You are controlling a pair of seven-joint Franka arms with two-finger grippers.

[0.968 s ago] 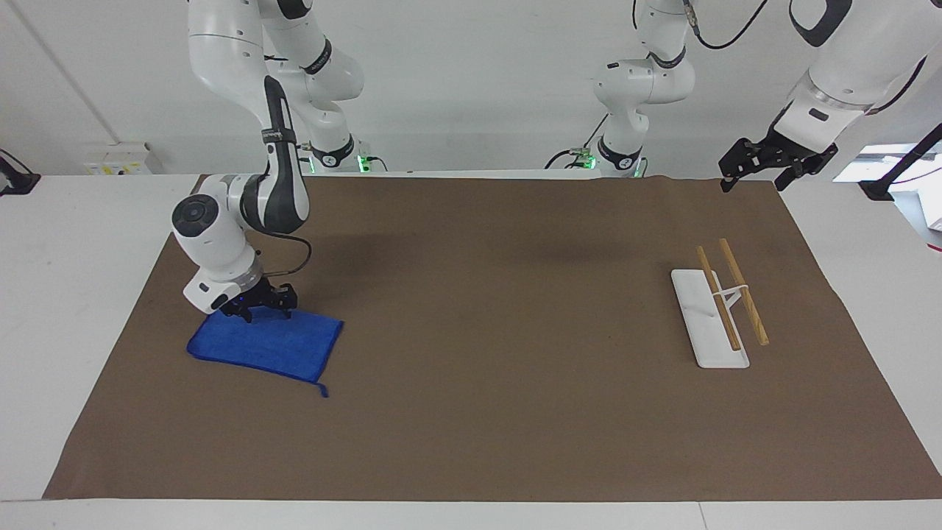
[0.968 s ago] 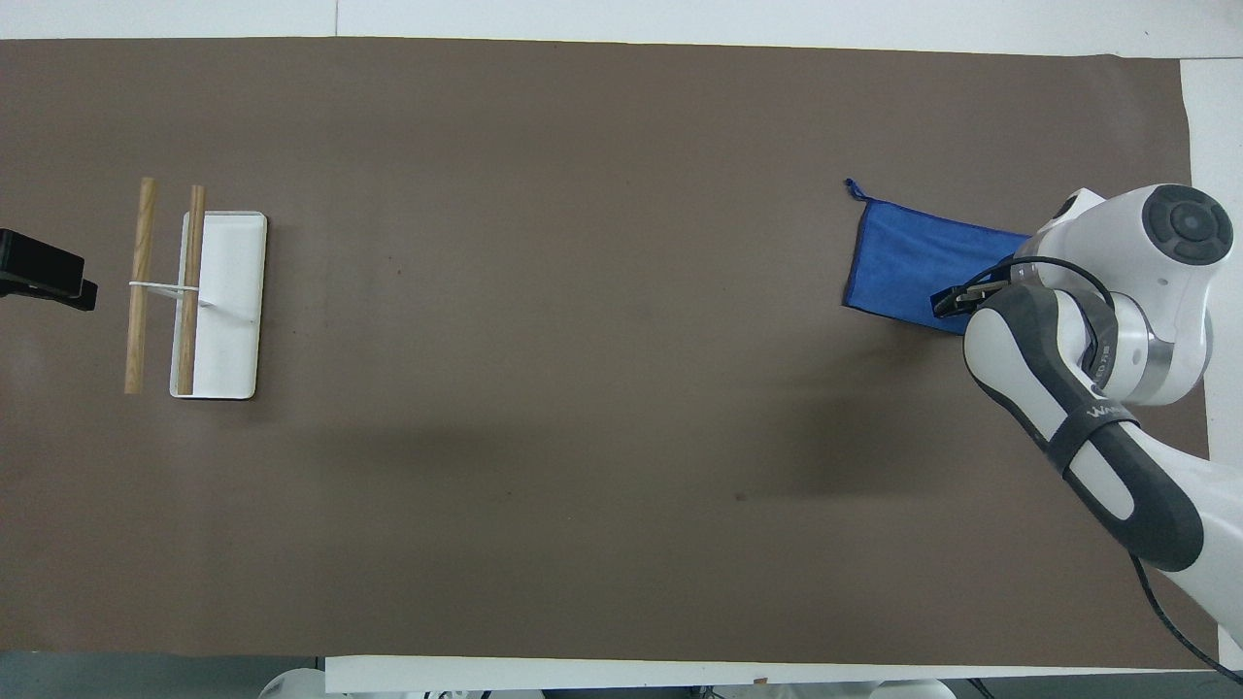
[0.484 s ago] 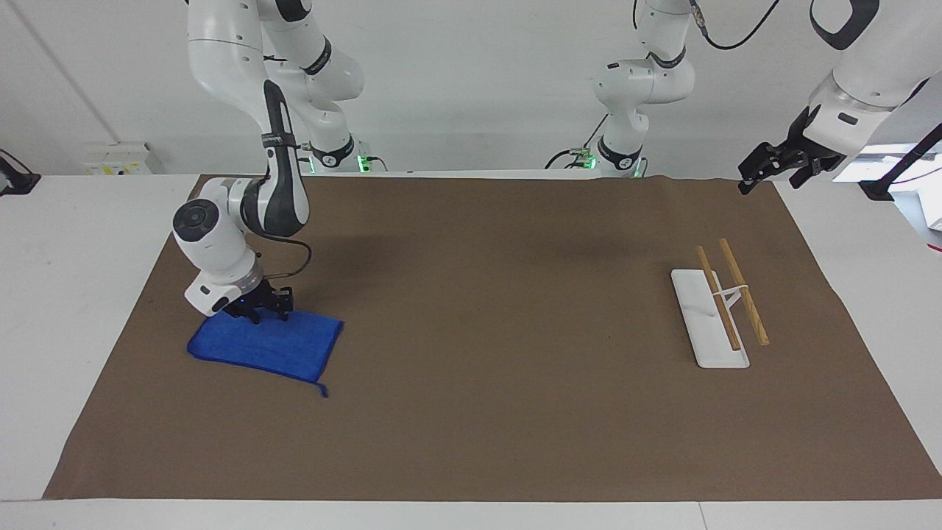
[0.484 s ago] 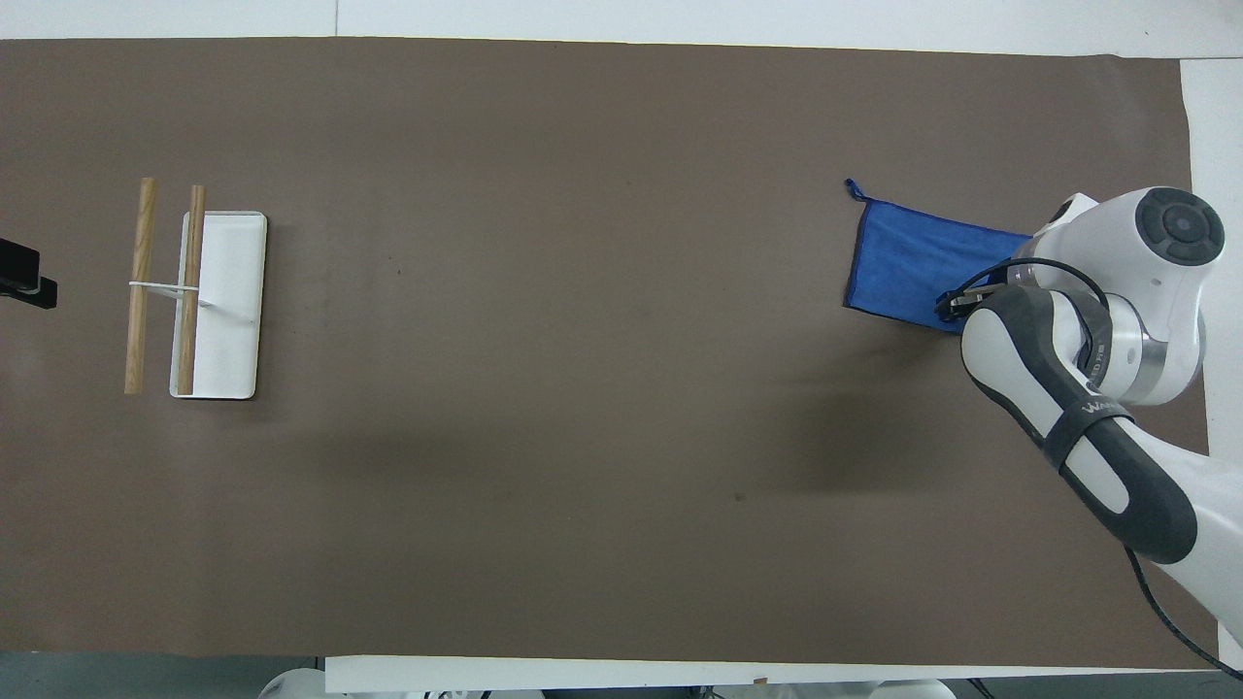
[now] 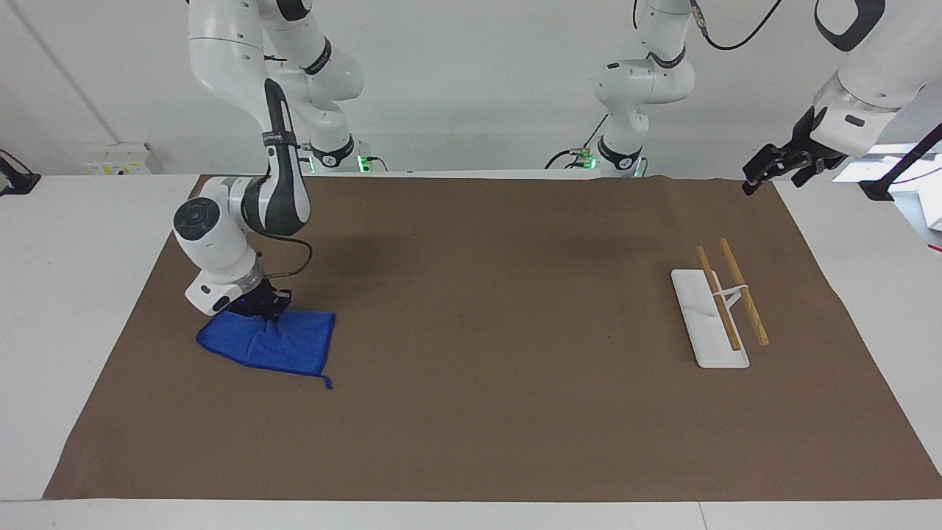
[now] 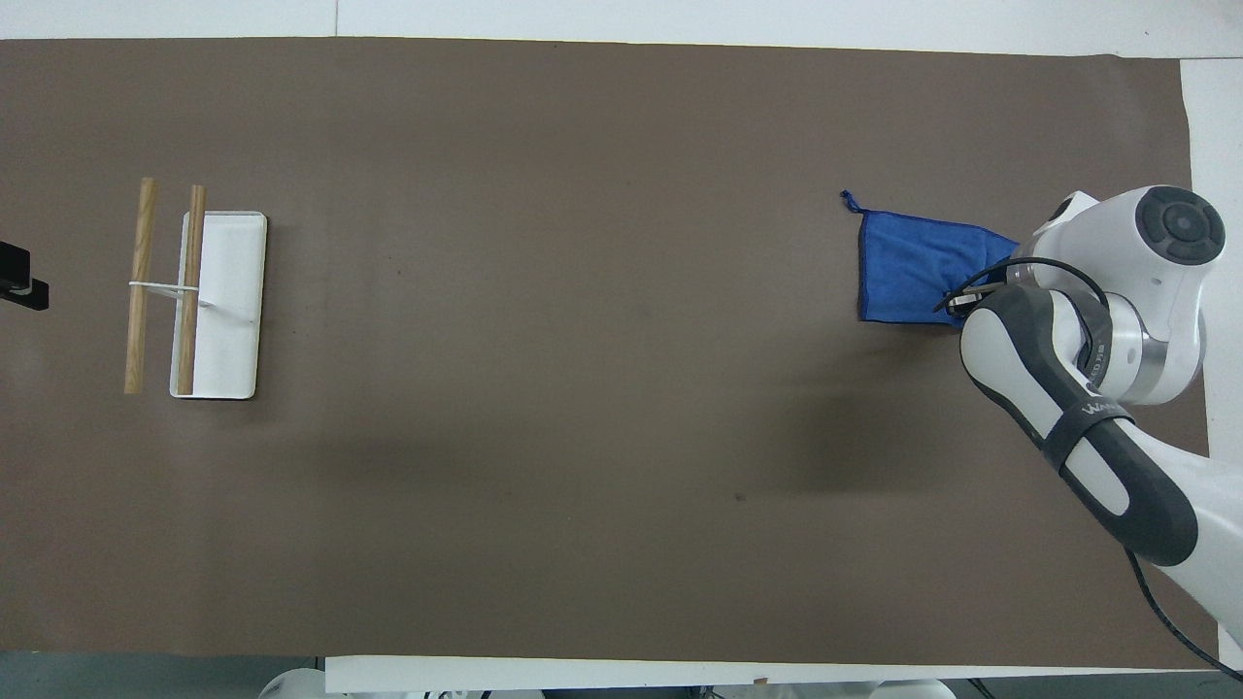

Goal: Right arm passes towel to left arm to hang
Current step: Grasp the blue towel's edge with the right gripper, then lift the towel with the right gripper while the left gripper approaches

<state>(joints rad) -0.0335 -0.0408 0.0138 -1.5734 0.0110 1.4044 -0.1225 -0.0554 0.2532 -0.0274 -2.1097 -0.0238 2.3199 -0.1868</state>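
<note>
1. I have the right tool (image 5: 266, 308) down on the towel (image 5: 272, 344), at the right arm's end of the desk (image 5: 44, 294). Its fingertips are clenched on a pinch of the cloth at the towel's edge nearest the robots.

2. In the overhead view, the towel (image 6: 913, 267) sits at about 2 o'clock on the brown mat (image 6: 583, 437). The right tool (image 6: 961, 301) meets it at the towel's 4 o'clock corner.

3. The cloth is gathered into a ridge under the grip. The rest of the towel lies on the mat, and its little loop tag (image 5: 326, 382) trails off the corner at its 5 o'clock in the facing view.

4. The right arm (image 5: 221, 243) bends down steeply over that end of the mat, with a small blue light showing at the wrist.

5. My left tool (image 5: 774, 168) hangs up in the air over the mat's corner at the left arm's end, at about 2 o'clock in the facing view. It is released and carries nothing.

6. In the overhead view only a dark tip of the left tool (image 6: 19, 282) shows, at 9 o'clock on the frame's edge.

7. The left arm (image 5: 868, 81) waits there.

8. The rack (image 5: 717, 309), a white base with two wooden rods across a wire stand, rests on the mat at the left arm's end, well apart from the towel. Overhead, the rack (image 6: 218, 301) lies at about 9 o'clock on the mat.
</note>
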